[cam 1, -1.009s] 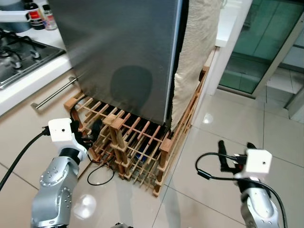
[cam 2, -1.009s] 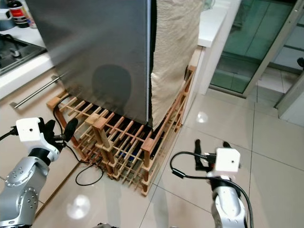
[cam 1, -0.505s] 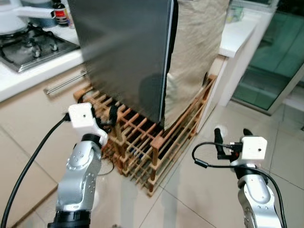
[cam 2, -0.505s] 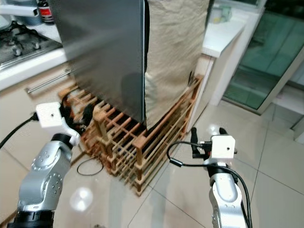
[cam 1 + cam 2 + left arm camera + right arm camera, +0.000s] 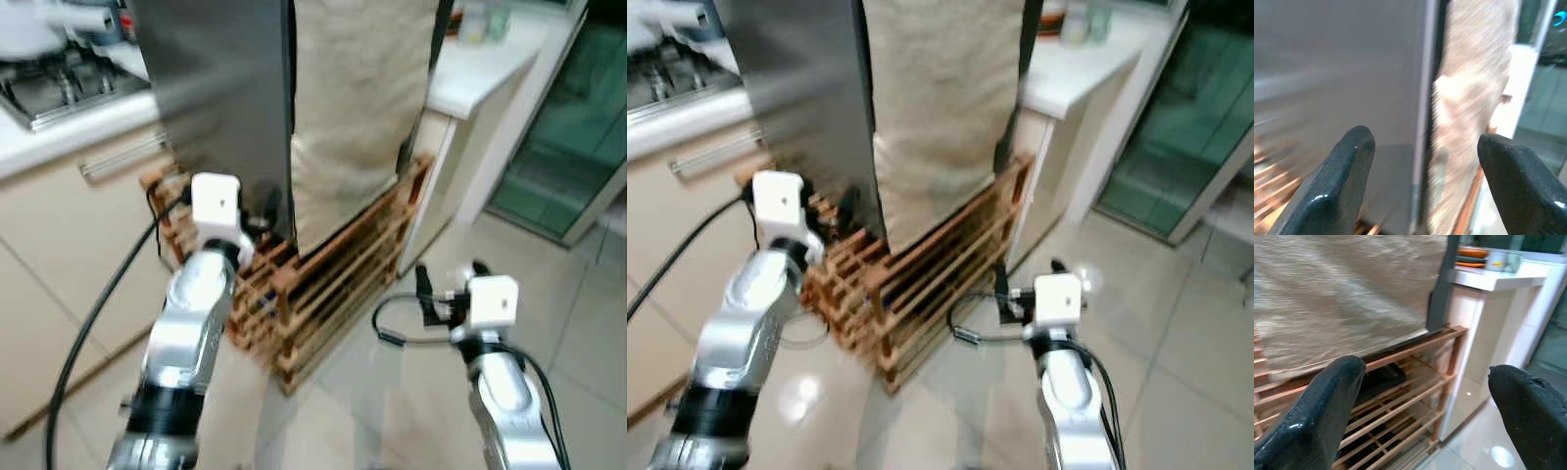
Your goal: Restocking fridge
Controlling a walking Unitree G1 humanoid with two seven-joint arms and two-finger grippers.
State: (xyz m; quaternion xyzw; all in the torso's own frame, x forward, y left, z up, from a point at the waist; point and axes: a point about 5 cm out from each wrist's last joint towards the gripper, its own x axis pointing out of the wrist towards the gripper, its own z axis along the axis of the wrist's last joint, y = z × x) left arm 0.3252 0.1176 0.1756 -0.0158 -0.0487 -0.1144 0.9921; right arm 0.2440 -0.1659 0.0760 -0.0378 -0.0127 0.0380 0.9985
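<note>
While the fridge (image 5: 220,93) stands on a wooden rack (image 5: 333,284), draped on one side with beige cloth (image 5: 358,108), the left gripper (image 5: 257,208) hovers near its steel door, fingers spread and empty; the right gripper (image 5: 449,284) hangs over the tiled floor (image 5: 578,294), likewise open and empty.

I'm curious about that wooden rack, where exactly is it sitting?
The wooden rack sits on the tiled floor in the middle of the head views, under the steel fridge and its beige cloth cover, between the robot's two arms.
</note>
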